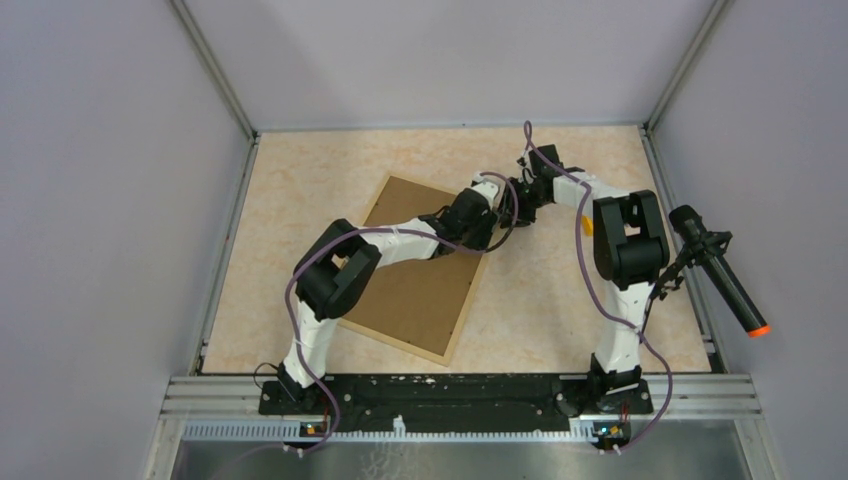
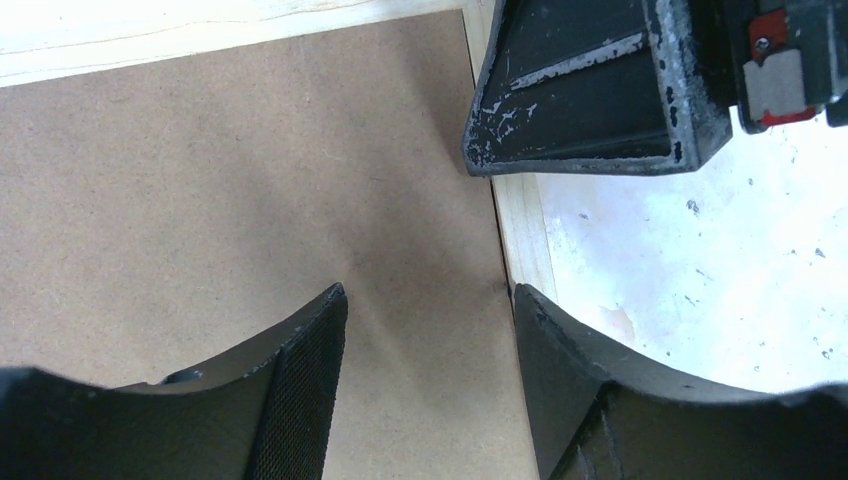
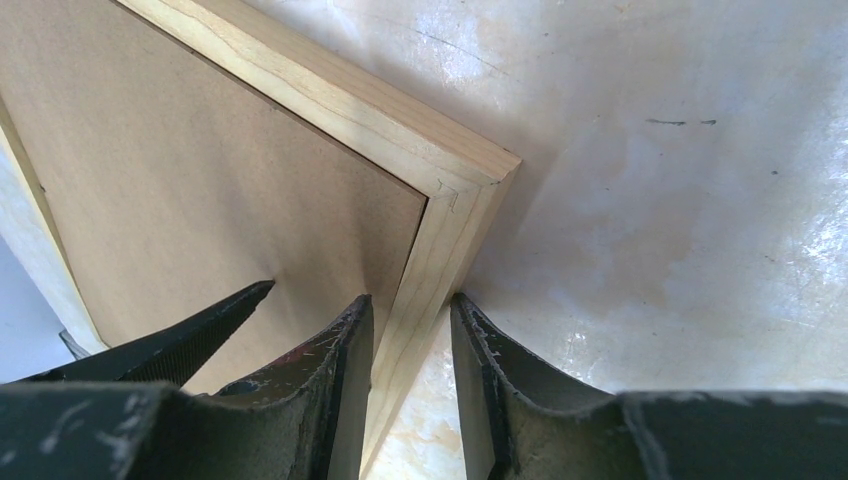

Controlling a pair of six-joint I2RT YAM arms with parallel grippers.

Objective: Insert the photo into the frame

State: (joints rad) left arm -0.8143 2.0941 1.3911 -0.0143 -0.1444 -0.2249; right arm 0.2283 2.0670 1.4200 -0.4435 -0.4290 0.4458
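The frame [image 1: 420, 290] lies back up on the table, its brown board facing me inside a light wood rim. Both grippers meet at its far right corner. My right gripper [image 3: 408, 300] is part open over the wood rail [image 3: 440, 235] just below that corner, one finger on the board side and one on the table side. My left gripper [image 2: 428, 292] stands open over the brown board [image 2: 220, 200], its right finger [image 2: 560, 350] at the seam with the rail. The right gripper's black finger [image 2: 590, 90] shows above it. The photo is out of view.
The marble-patterned table [image 1: 560, 290] is boxed in by grey walls on three sides. A black microphone with an orange tip [image 1: 720, 270] hangs at the right edge. A metal rail [image 1: 460, 400] carrying both arm bases runs along the near edge.
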